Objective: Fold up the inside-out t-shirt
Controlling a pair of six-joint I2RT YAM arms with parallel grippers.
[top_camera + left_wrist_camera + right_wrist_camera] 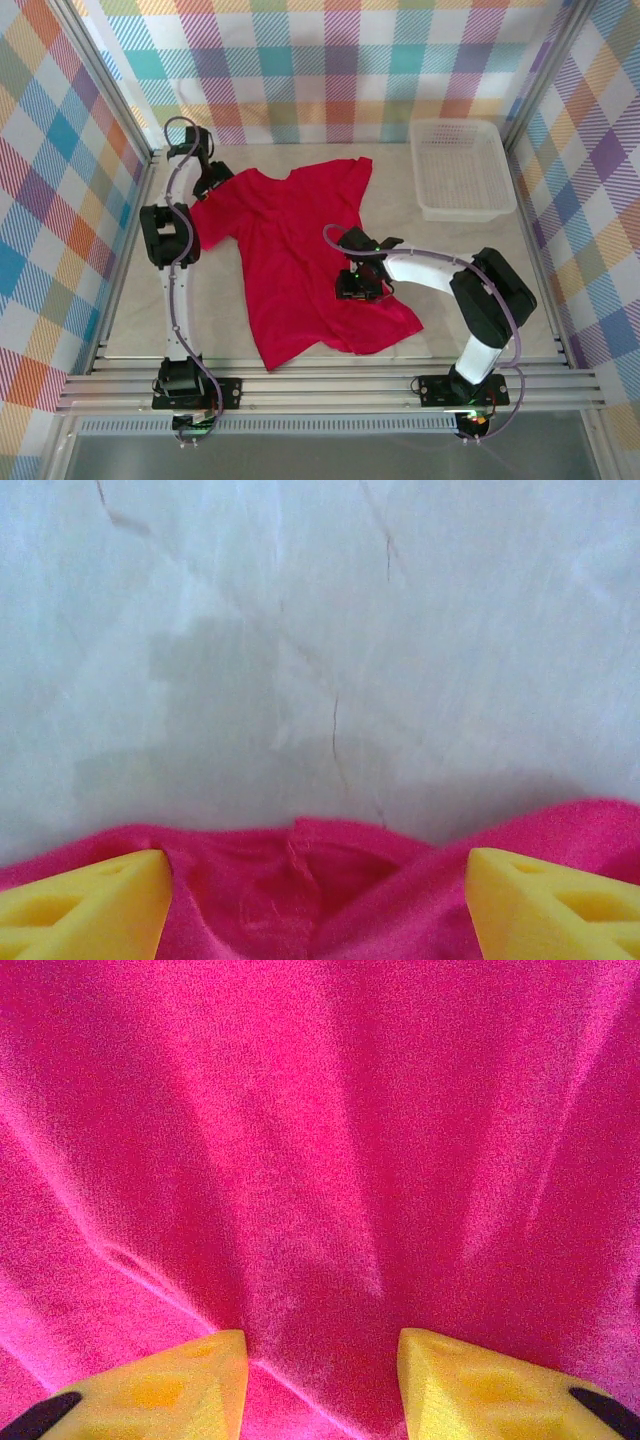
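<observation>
Left claw point(318, 878): jaws wide, straddling an edge of the crimson soft-fabric t-shirt point(290, 250).
Right claw point(322, 1358): low on cloth; grip cannot be told.
Needed: likely a firm, even pinch.

The inside-out t-shirt point(300, 250) is soft knit cloth, matt, with a fine fuzzy nap. The table point(400, 190) has a pale, matt surface crossed by thin dark hairlines. The basket point(462, 170) is white, translucent plastic mesh. The frame rails point(330, 385) are ribbed metal with a dull satin finish. The fingers point(85, 905) of the left gripper point(318, 880) and right gripper point(322, 1360) are yellow, matt and slightly grainy.
</observation>
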